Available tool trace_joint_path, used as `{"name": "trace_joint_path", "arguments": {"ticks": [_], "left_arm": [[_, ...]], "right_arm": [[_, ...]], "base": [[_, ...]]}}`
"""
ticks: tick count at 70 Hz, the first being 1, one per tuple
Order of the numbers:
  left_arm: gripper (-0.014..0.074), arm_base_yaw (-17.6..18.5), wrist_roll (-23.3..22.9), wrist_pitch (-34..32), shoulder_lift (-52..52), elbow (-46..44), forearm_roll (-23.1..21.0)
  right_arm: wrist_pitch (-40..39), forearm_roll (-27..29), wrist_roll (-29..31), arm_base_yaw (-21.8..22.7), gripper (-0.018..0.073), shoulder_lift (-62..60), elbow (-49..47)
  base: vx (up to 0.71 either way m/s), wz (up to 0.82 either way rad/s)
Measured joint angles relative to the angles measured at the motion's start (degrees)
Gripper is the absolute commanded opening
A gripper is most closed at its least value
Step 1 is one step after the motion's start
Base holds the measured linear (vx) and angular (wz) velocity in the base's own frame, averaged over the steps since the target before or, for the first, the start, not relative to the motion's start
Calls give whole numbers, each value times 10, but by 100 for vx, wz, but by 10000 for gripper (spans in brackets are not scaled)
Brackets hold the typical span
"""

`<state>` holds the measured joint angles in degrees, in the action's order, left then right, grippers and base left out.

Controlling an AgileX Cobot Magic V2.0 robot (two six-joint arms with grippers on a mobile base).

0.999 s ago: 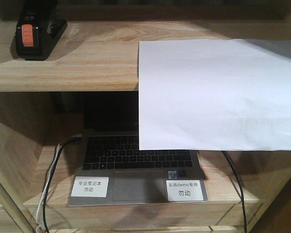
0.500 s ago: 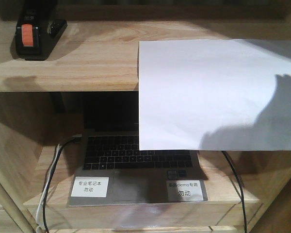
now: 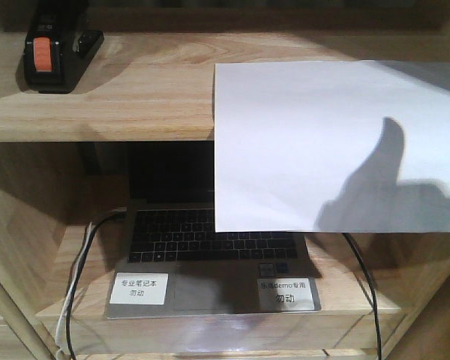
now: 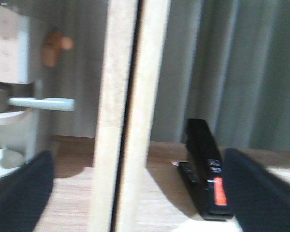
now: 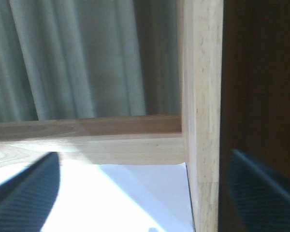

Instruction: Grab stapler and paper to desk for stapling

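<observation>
The black stapler (image 3: 51,52) with its orange patch lies at the far left of the upper shelf board (image 3: 120,97). The white paper (image 3: 322,142) lies on the same board to the right, and its front part hangs over the edge. In the left wrist view my left gripper (image 4: 137,155) is open. A shelf upright (image 4: 128,96) stands between its fingers, and the stapler (image 4: 205,169) lies beyond, next to the right finger (image 4: 261,193). My right gripper (image 5: 144,154) is open above the paper (image 5: 111,198), beside another upright (image 5: 203,116). The desk is out of view.
An open laptop (image 3: 210,255) with two white labels sits in the compartment below the paper. Cables (image 3: 79,270) run down at its left and right. A grey curtain (image 5: 77,58) hangs behind the shelf. White fittings (image 4: 38,102) show left of the upright.
A hand-shaped shadow has spread up and leftward over the paper's lower right part. Stapler and paper have not moved.
</observation>
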<state>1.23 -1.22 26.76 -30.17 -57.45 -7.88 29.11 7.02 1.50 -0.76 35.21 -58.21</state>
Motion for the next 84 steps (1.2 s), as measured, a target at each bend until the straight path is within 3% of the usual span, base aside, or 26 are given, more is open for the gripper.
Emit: {"name": "trace_joint_path", "arguments": {"ticks": [8, 20, 27, 37, 50, 61, 84], "left_arm": [[712, 25, 0, -3, 0, 0, 1], [701, 100, 0, -11, -1, 0, 1], [695, 161, 0, -13, -7, 0, -1], [692, 275, 0, -13, -32, 0, -2], [680, 364, 0, -13, -70, 0, -2], [680, 397, 0, -9, -95, 0, -2], [680, 402, -2, 15, -104, -1, 7]], "right_arm": [[4, 0, 0, 0, 705, 0, 0], [7, 0, 0, 0, 645, 0, 0], [8, 0, 0, 0, 596, 0, 0], [8, 0, 0, 0, 524, 0, 0], [8, 0, 0, 0, 450, 0, 0], [8, 0, 0, 0, 409, 0, 0], [8, 0, 0, 0, 358, 0, 0]], "base": [[0, 0], [0, 0], [0, 0], [0, 0], [0, 0], [0, 0], [0, 0]]}}
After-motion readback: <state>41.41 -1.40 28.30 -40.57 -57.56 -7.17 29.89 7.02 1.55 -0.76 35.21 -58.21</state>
